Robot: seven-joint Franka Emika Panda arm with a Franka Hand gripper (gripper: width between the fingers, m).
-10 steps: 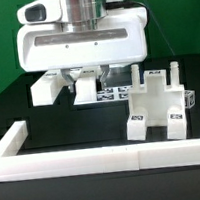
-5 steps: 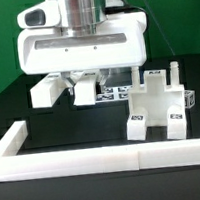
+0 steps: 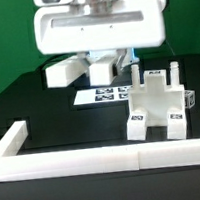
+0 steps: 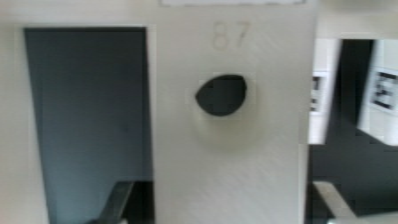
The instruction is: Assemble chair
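The gripper (image 3: 104, 55) is clenched on a white chair piece (image 3: 68, 70) and holds it in the air, with the marker board (image 3: 99, 95) lying below it in the exterior view. The wrist view shows a round hole (image 4: 221, 95) in the piece, which sits between the fingers (image 4: 123, 203). The partly built chair (image 3: 157, 107) stands on the black table (image 3: 45, 119) toward the exterior view's right, apart from the held piece.

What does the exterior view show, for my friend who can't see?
The robot's fingers hold a white chair part in the air above the marker board. At the exterior view's right stands the half-built chair, behind a low white rail.
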